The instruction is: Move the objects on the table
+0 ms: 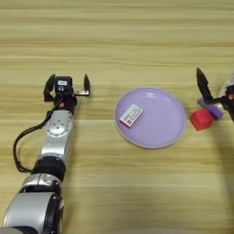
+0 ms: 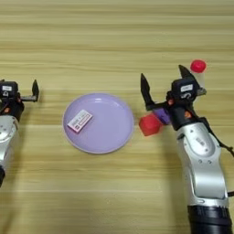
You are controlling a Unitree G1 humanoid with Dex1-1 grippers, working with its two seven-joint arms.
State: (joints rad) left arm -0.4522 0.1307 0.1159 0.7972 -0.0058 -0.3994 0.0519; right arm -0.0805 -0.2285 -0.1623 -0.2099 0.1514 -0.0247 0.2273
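Observation:
My right gripper (image 2: 165, 83) stands open at the table's right, its two black fingers spread wide and pointing away from me. A small purple block (image 2: 162, 116) lies just under its base, partly covered by it. A small red cube (image 2: 149, 124) sits beside the block, just off the plate's right rim. The red cap of a clear bottle (image 2: 198, 66) shows behind the right finger; the bottle's body is mostly hidden. A white-and-red card (image 1: 131, 115) lies on the left half of the plate. My left gripper (image 1: 67, 86) is open and empty, left of the plate.
A round lilac plate (image 1: 160, 130) lies in the middle of the light wooden table (image 1: 119, 41). A black cable loops beside my left forearm (image 1: 57, 137).

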